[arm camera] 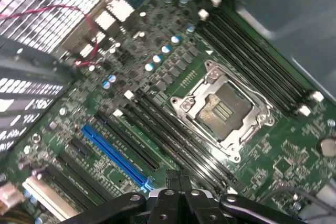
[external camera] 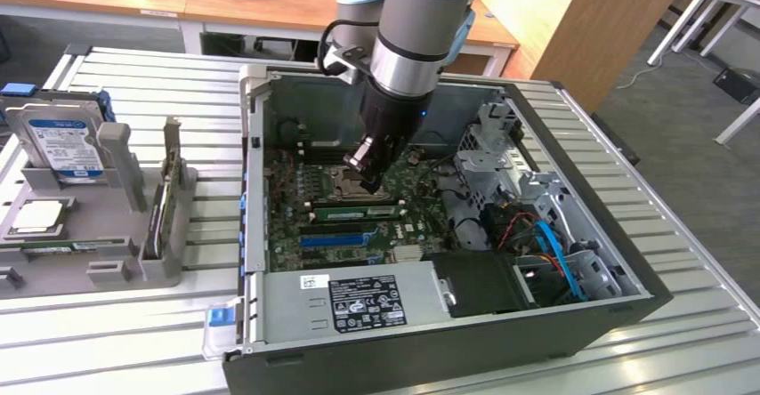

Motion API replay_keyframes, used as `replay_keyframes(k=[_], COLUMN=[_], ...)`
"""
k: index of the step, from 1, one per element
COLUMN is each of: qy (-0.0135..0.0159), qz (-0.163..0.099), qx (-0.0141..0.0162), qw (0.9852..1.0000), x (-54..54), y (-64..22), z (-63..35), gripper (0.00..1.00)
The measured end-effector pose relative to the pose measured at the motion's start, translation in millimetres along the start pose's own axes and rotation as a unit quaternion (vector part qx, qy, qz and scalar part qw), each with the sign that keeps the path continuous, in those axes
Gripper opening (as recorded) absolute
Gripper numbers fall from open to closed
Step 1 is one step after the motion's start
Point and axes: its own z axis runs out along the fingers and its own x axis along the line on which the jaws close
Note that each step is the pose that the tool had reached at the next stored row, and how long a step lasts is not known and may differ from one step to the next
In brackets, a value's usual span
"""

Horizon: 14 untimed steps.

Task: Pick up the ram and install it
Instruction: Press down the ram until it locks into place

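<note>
Gripper: the gripper hangs on the arm inside the open computer case, with its tip low over the motherboard. In the wrist view the gripper has its two fingers pressed together, and nothing is pinched between them.
Ram: the ram is a thin green stick with dark chips. It lies along a memory slot on the motherboard, in the exterior view at about 6 o'clock from the gripper tip and just beside it. I cannot tell if the tip touches it, or if it sits fully down in the slot.
CPU socket: the CPU socket is open, with a silver frame around it and long dark memory slots on both of its sides.
Blue slot: the blue slot is at 6 o'clock from the ram in the exterior view, near it but apart.
Power supply: the power supply, with a black label, fills the case at 6 o'clock from the blue slot.
Hard drive: the hard drive stands upright in a grey holder, outside the case, at 9 o'clock from the gripper and well apart.
Table: the case and the holder stand on a table of metal rails.
</note>
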Motion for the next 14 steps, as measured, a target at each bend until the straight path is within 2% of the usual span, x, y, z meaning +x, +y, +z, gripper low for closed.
replay_keyframes(k=[4,7,11,14], qy=[-0.0008,-0.0014,-0.0021,-0.0027], qz=[0.036,0.063,0.098,0.126], qx=[0.0001,0.0002,0.0003,0.0003], qw=[0.9994,0.998,0.9952,0.9921], x=[0.0,0.0,0.0,0.0], y=[0.0,0.0,0.0,0.0], z=[0.0,0.1,0.1,0.1], gripper=[0.11,0.11,0.11,0.11])
